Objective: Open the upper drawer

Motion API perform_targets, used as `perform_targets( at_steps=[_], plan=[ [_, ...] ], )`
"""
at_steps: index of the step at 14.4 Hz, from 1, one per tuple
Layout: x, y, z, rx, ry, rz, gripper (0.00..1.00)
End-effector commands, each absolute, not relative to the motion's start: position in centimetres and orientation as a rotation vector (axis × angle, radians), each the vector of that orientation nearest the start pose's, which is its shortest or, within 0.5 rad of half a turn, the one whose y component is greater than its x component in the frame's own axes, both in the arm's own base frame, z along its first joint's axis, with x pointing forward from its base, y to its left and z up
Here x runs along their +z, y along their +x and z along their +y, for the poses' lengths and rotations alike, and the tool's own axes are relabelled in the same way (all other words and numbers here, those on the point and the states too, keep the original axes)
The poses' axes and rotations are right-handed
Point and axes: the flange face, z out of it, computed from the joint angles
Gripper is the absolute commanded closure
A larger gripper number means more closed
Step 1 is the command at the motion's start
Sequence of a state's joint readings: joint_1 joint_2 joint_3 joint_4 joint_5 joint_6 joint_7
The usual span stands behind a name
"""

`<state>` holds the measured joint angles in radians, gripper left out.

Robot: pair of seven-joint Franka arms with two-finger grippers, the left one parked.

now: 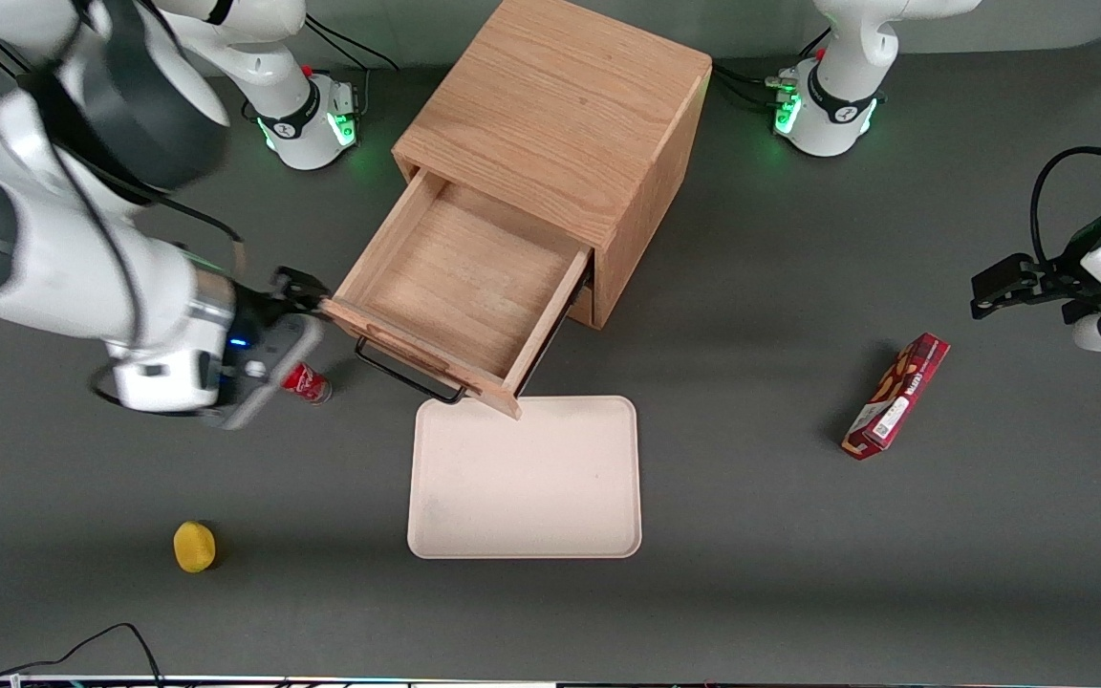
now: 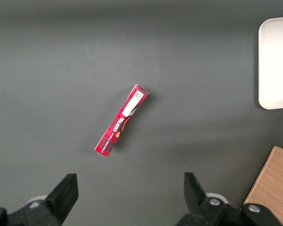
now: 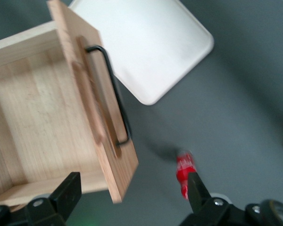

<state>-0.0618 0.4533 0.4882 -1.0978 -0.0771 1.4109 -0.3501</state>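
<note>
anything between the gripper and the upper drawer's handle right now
Nothing: in the right wrist view the open gripper hangs off the upper drawer corner, the handle free. The red bottle stands beside it.

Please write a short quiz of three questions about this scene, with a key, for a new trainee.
1. True or false: the upper drawer is pulled out, and nothing shows inside it.
2. Which thing lies nearest the gripper? A. the red bottle B. the red box C. the yellow fruit
3. Fill in: the drawer's front corner hangs over the ____ tray.

Key:
1. True. The gripper is beside the drawer front, jaws open, off the black handle.
2. A
3. beige
</note>
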Motion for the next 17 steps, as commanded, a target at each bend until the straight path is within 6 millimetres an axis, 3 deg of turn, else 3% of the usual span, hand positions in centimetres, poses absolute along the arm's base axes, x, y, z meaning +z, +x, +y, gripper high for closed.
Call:
perform_targets(
  at_steps=[1, 5, 8, 9, 10, 12, 14, 15, 17],
  plan=[
    [59.0, 61.7, 13.6, 0.161, -2.913, -0.842, 0.00],
    [61.8, 58.4, 9.6, 0.150, -3.069, -0.542, 0.00],
    [62.6, 55.2, 7.8, 0.057, -3.158, -0.340, 0.00],
    [62.9, 54.0, 7.7, 0.028, -3.147, -0.310, 0.00],
    [63.7, 53.3, 6.1, -0.003, -3.118, -0.231, 0.01],
    [64.8, 52.8, 3.6, -0.013, -3.091, -0.144, 0.01],
    [65.2, 52.5, 2.8, -0.003, -3.100, -0.133, 0.08],
    [65.2, 52.5, 2.8, -0.005, -3.102, -0.131, 0.00],
    [65.5, 52.5, 2.6, 0.012, -3.099, -0.135, 0.00]
  ],
)
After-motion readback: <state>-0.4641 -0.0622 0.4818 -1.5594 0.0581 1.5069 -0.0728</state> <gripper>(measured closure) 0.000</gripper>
